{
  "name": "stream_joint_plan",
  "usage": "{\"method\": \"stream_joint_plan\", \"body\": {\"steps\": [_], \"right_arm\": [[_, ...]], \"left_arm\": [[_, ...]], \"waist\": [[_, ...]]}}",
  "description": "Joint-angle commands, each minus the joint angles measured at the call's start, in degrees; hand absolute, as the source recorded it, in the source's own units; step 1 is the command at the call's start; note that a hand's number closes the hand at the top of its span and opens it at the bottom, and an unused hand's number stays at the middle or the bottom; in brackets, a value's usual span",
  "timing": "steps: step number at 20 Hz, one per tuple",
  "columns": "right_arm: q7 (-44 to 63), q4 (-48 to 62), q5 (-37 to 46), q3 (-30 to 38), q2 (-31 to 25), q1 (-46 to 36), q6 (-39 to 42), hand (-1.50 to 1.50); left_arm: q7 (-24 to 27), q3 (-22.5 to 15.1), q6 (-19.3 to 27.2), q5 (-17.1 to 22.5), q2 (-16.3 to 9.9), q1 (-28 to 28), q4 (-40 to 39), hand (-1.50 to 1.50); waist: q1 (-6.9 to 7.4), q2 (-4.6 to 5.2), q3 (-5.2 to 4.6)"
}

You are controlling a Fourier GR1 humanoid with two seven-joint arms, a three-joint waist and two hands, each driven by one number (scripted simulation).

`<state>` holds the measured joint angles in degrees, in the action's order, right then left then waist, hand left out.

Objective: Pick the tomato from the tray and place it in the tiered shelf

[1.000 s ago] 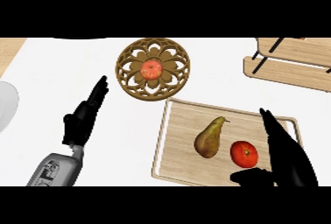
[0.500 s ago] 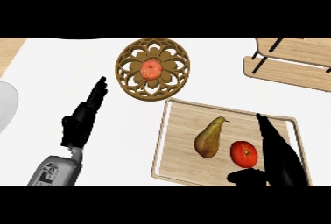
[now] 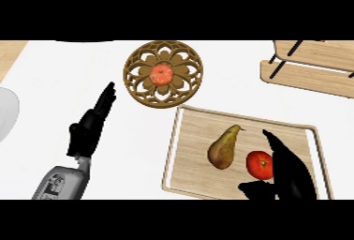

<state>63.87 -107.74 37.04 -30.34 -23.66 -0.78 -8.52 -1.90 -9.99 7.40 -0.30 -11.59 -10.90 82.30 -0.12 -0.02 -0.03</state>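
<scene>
Here the tomato [image 3: 259, 165] is lying on the wooden tray [image 3: 200, 140], toward the tray's right half and near its lower edge. Just to the left of it a brownish-green pear [image 3: 224, 148] is lying too, its narrow stem end pointing up and to the right — the two fruits are sitting just beside one another, though whether they are touching is hard to tell.

The right hand [image 3: 290, 169] is reaching in from the lower right, its long straight fingers stretching up along the tomato's right side while the thumb is lying below the fruit. The fingers are looking extended rather than curled, so the hand is open and is not holding the tomato; it is sitting against or just beside the fruit, and actual contact cannot be made out.

The left hand [image 3: 91, 127] is resting over the white tabletop [image 3: 138, 154] at the left, fingers straight and pointing up — open and holding nothing, well apart from the tray.

Above the tray, a round carved wooden trivet [image 3: 163, 74] is lying on the tabletop with a small orange-red fruit [image 3: 161, 73] at its centre. The tiered shelf [image 3: 311, 65], light wood with dark struts, is standing at the upper right, partly cut off by the edge. A pale rounded object [image 3: 7, 112] is showing at the far left edge.
</scene>
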Motion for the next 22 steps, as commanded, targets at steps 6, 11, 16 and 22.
{"method": "stream_joint_plan", "body": {"steps": [6, 11, 16, 22], "right_arm": [[2.75, 6.48, 4.84, -0.39, 4.95, -4.87, 7.71, 1.50], [-2.14, 2.50, 6.97, 3.76, 4.03, -0.43, 8.87, 1.50], [-1.94, 12.06, 9.38, 0.59, 12.68, -13.93, 12.78, 1.50], [-8.48, 17.76, 10.83, 4.62, 18.04, -19.00, 8.17, 1.50]], "left_arm": [[4.09, 2.93, -2.70, 0.33, 0.80, 0.74, -3.65, 0.00], [2.47, 4.75, -4.79, -0.26, 0.94, -0.73, -3.26, 0.00], [0.56, 3.98, -4.72, -0.76, 1.13, 0.88, 0.49, 0.00], [-0.94, 4.02, -3.41, -2.86, 3.82, -1.64, -2.04, 0.00]], "waist": [[0.32, 0.05, 0.01], [0.01, 0.02, 0.02], [0.75, 0.07, 0.01], [0.20, 0.06, 0.02]]}}
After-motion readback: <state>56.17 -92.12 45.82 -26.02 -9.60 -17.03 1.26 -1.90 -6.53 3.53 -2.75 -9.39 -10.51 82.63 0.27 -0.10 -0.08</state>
